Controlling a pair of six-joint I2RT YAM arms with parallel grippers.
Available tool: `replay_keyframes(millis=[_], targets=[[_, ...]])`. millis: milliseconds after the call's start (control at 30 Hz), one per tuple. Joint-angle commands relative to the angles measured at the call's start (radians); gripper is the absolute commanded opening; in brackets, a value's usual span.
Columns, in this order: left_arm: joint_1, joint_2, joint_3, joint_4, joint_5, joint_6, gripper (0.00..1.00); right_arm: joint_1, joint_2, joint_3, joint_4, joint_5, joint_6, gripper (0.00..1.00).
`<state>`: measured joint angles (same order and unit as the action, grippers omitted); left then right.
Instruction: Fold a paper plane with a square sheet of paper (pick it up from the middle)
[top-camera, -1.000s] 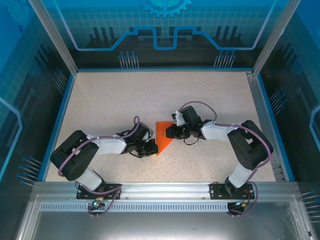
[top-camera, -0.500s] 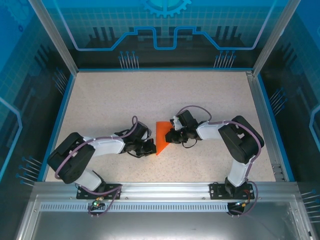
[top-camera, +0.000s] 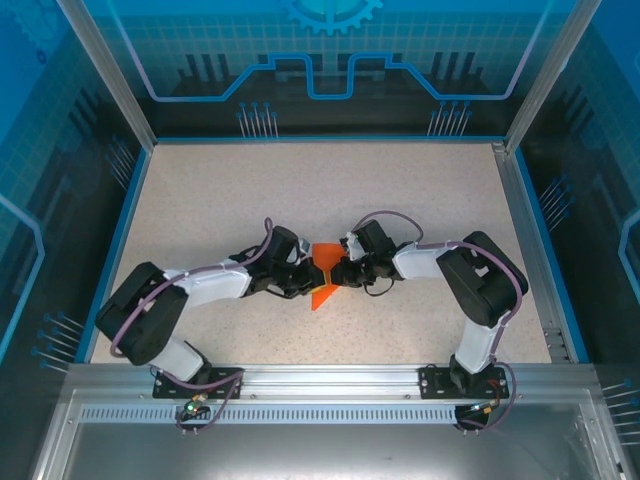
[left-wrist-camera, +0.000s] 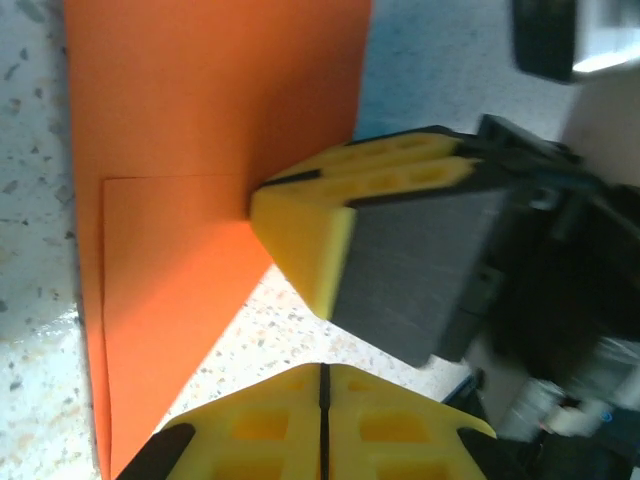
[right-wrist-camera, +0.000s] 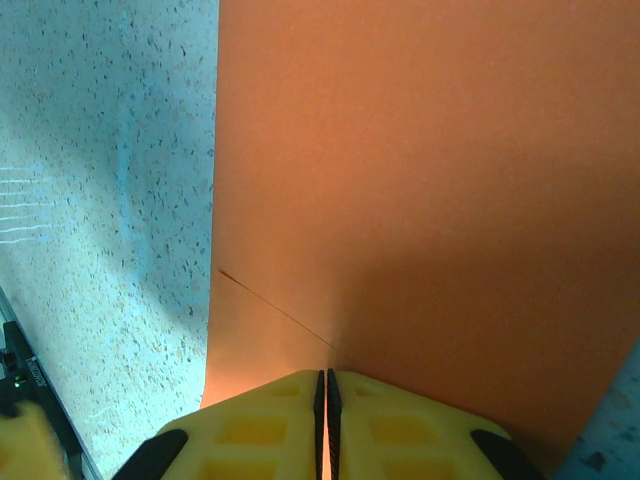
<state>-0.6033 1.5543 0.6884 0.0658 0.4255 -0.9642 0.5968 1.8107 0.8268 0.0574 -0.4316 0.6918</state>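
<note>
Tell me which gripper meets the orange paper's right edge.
The right gripper, slightly open at the right edge of the orange paper; the left gripper sits at its left.

Table was speckled beige, with a blue strip along its far and left edges. Aluminium rail spanned the bottom of the frame, slotted strip just below it. One aluminium post stood at upper left, another post at upper right. Back panel carried blue circuit lines, with a gear graphic at top centre.
</note>
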Motion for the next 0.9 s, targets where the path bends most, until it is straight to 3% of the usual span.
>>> replay_keyframes(millis=[0,233,433,867], targets=[[-0.014,0.062,0.023,0.042,0.038,-0.042,0.08,0.014,0.072,-0.022,-0.028,0.048,0.0,0.13],[-0.046,0.138,0.069,0.029,0.033,-0.02,0.08,0.014,0.074,-0.026,-0.031,0.05,-0.002,0.13],[-0.064,0.175,0.1,-0.081,-0.013,0.034,0.08,0.014,0.079,-0.026,-0.041,0.055,-0.004,0.13],[-0.083,0.161,-0.036,-0.103,-0.098,0.03,0.05,0.012,0.078,-0.017,-0.07,0.077,-0.015,0.14]])
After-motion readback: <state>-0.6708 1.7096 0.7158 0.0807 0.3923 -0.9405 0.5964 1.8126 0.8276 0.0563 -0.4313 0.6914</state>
